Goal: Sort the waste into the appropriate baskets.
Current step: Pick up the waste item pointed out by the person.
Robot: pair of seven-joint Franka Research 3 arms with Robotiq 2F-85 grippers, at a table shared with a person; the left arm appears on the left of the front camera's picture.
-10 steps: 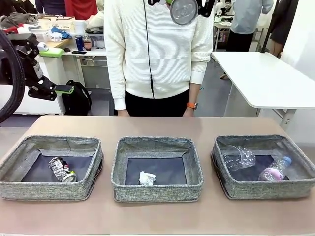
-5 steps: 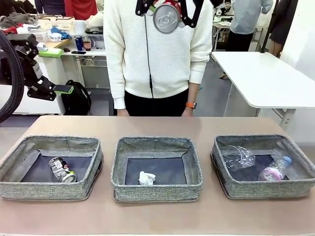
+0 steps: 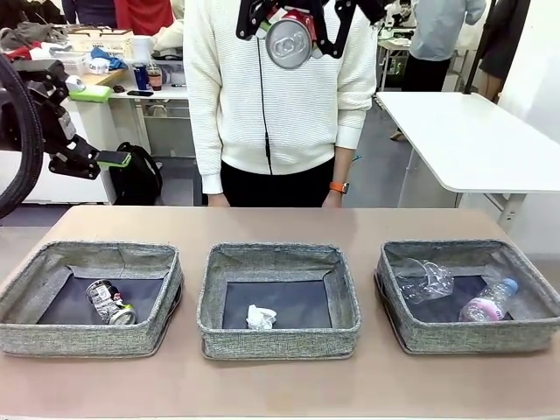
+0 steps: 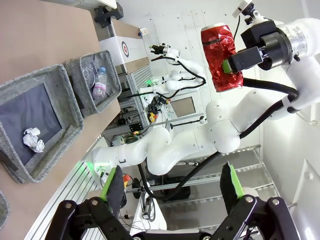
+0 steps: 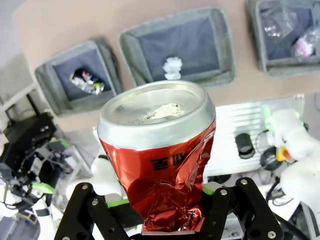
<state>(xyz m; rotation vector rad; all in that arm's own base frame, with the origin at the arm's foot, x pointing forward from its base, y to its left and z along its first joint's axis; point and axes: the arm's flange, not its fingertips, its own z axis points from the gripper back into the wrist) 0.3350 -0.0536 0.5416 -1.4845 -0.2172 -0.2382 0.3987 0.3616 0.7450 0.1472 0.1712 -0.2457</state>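
- Red can (image 3: 290, 39): crushed, pinched between the fingers of the right gripper (image 3: 289, 24), held high above the middle basket (image 3: 278, 302) with its silver top facing the camera, in front of the person's (image 3: 280, 96) white sweater.
- Right gripper, wrist view (image 5: 165, 212): pressed onto the dented lower body of the can (image 5: 160, 165).
- Left gripper (image 3: 112, 159): spread wide and holding nothing, up and off to the left of the middle basket, beyond the table edge; its green-padded fingers (image 4: 114, 182) stand far apart in the left wrist view.
- Middle basket: holds a crumpled white paper ball (image 3: 261, 317) near its front wall.
- Left basket (image 3: 92, 297): next to the middle basket, holds a dark can (image 3: 110, 302) lying on its side.
- Right basket (image 3: 468, 293): on the other side of the middle basket, holds a clear plastic cup (image 3: 425, 280) and a small bottle with a pink label (image 3: 488, 302).
- Table (image 3: 280, 223): brown top carrying all three baskets in a row.
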